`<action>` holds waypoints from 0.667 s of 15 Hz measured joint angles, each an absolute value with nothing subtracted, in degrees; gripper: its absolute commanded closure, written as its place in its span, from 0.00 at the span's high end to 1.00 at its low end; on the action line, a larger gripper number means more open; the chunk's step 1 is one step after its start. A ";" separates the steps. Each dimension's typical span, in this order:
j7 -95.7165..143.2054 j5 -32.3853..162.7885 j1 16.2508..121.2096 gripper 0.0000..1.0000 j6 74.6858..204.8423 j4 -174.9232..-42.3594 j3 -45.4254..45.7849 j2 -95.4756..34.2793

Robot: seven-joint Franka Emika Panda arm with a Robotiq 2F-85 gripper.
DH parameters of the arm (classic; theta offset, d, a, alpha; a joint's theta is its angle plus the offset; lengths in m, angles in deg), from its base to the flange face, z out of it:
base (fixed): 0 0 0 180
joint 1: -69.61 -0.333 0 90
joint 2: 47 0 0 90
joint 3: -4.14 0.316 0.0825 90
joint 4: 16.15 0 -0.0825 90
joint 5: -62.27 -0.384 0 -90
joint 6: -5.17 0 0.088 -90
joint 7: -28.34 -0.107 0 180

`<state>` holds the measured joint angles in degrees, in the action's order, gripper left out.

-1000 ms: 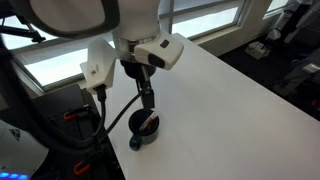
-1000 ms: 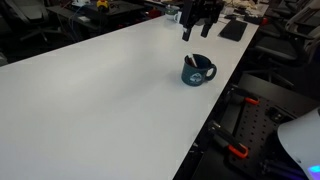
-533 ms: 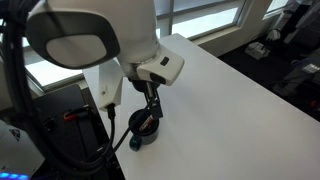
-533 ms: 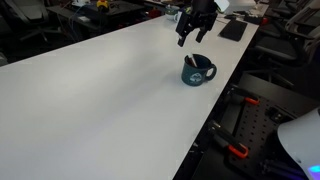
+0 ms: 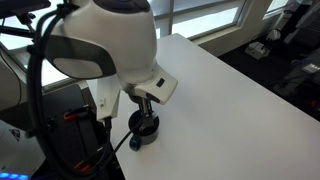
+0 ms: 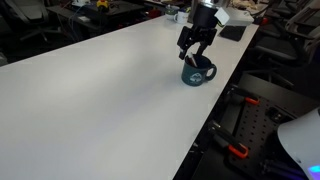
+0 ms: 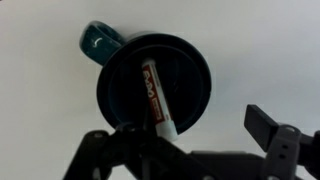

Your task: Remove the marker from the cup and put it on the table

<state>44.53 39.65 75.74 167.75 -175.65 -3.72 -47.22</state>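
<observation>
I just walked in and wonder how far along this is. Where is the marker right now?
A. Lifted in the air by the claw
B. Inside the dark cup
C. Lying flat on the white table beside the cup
B: the wrist view shows the marker resting slanted inside the cup, with the open claw above it.
</observation>
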 measured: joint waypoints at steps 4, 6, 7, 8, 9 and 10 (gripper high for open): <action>47.36 37.01 75.90 1.00 165.60 -175.66 -3.92 -46.99; 47.37 37.13 76.10 0.92 165.15 -175.67 -4.28 -46.65; 47.37 37.40 76.20 0.85 165.06 -175.67 -4.60 -46.38; 47.37 37.79 76.42 0.87 165.05 -175.67 -4.90 -46.07; 47.37 38.47 76.74 0.88 165.05 -175.67 -5.22 -45.73; 47.36 39.29 76.99 0.86 165.05 -175.66 -5.64 -45.39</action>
